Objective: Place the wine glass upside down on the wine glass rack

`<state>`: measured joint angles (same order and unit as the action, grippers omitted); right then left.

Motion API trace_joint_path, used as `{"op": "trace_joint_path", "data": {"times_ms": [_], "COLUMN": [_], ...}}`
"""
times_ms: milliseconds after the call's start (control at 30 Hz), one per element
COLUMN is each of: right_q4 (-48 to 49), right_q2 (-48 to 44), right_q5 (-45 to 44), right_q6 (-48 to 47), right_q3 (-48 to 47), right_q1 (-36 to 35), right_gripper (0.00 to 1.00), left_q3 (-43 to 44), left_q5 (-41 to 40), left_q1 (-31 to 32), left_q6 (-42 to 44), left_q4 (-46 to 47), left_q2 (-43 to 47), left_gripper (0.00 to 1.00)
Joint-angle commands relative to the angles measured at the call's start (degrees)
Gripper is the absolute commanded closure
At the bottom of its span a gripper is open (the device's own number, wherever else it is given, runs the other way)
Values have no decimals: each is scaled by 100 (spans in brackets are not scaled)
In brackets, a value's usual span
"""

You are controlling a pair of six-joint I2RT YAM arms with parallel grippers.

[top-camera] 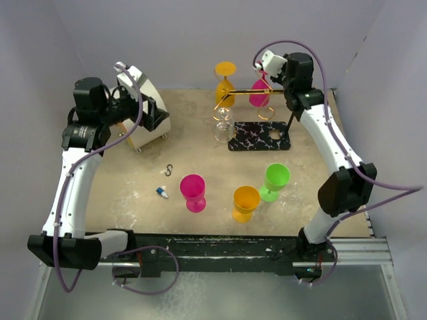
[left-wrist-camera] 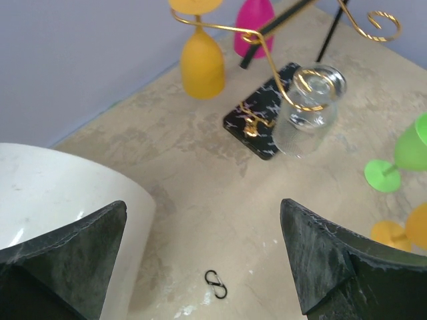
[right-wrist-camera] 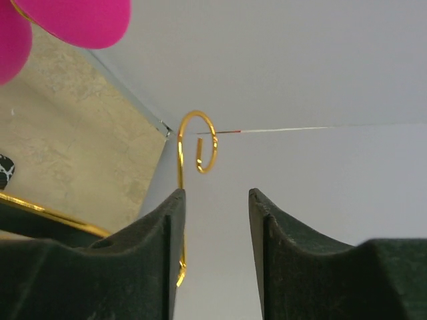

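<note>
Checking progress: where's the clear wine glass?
The clear glass is centre back in the top view, at the gold rack's left curled end, left of its black base.

White arms (top-camera: 67, 193) with black joints — purple cables (top-camera: 400, 191) alongside — and dark, mottled jaws.

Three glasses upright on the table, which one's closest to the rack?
The green glass, rightmost of the three, just in front of the rack's black base; the orange glass and pink glass stand farther left.
</note>
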<state>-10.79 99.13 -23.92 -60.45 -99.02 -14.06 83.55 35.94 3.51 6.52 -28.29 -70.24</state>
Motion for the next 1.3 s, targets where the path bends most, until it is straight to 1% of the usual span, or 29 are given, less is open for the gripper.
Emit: {"op": "trace_joint_path", "data": {"times_ms": [0, 33, 133, 267, 400, 433, 467, 567, 767, 800, 1000, 1100, 1267], "right_q4": [-219, -271, -502, -1203, -1698, -1781, -1834, -1899, -1800, -1796, -1862, -1917, -2030], "right_q2": [-754, -877, -1260, -1813, -1996, -2002, -1999, -1982, -2001, -2007, -2053, -2064, -2073], "right_q5": [511, 642, 1109, 2494, 3584, 3885, 4109, 4399, 4322, 4323, 4419, 4433, 4188], "right_q6": [895, 1081, 1630, 2556, 2802, 2861, 2911, 2954, 2864, 2859, 2757, 2694, 2467], "right_q3": [-321, -308, -305, -433, -677, -721, -757, -751, -423, -383, -302, -309, -367], "right_q1": [-16, -10, -9, 11, 189, 238, 279, 350, 424, 433, 490, 509, 535], "right_gripper": [51, 48, 41, 34, 29, 26, 24, 23, 24, 24, 26, 26, 26], "left_q3": [-150, -243, -470, -761, -1023, -1073, -1118, -1180, -1222, -1227, -1154, -1089, -851], "left_q5": [618, 397, 257, 272, -118, -230, -349, -521, -795, -798, -716, -764, -970], "left_q1": [546, 894, 1253, 1587, 2144, 2300, 2440, 2721, 3050, 3077, 3214, 3275, 3306], "left_q6": [1029, 1416, 2077, 2739, 3128, 3192, 3243, 3385, 3668, 3707, 3817, 3856, 4060], "left_q4": [-687, -840, -1340, -1943, -2217, -2250, -2263, -2312, -2397, -2409, -2494, -2579, -2886], "left_q2": [58, 70, 67, 4, -136, -184, -243, -444, -842, -895, -1207, -1365, -1486], "left_gripper": [0, 0, 1, 2, 3, 4, 5, 10, 19, 23, 51, 62, 84]}}
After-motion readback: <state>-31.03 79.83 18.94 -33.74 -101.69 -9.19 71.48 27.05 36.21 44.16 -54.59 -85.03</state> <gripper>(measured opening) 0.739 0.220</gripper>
